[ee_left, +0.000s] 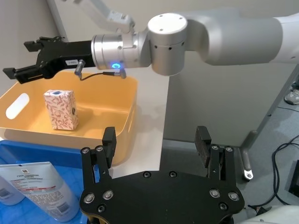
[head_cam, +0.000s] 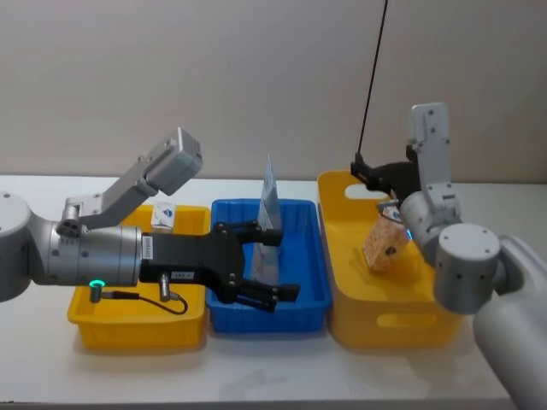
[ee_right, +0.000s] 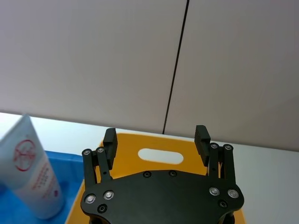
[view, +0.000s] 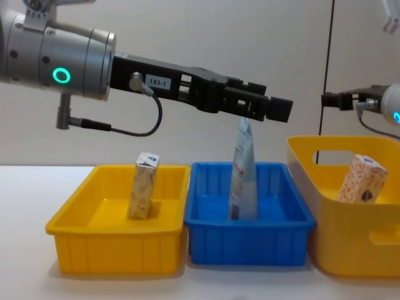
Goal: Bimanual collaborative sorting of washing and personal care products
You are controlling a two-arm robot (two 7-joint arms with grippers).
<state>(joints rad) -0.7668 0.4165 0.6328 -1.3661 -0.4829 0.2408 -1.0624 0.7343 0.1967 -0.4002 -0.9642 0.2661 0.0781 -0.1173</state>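
hovering over the upright tubes (view: 242, 178), left gripper (ee_left: 156, 137) spread wide.

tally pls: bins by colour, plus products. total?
Yellow bins: 2 (left yellow bin, right yellow bin)
Blue bin: 1
Products: 4 (cream carton, two pale-blue tubes, floral box)
Total: 7

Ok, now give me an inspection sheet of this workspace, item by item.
Surface: white table, three bins in a row.
Job's things: cream carton upright in small yellow bin; two pale-blue tubes standing in blue bin; floral box leaning in large yellow bin.
Clutter: nothing seen.
Grippers: left gripper open, empty, over blue bin; right gripper open, empty, above large yellow bin's far rim.
Cables: black cable looped under left wrist.
Surroundings: plain wall.
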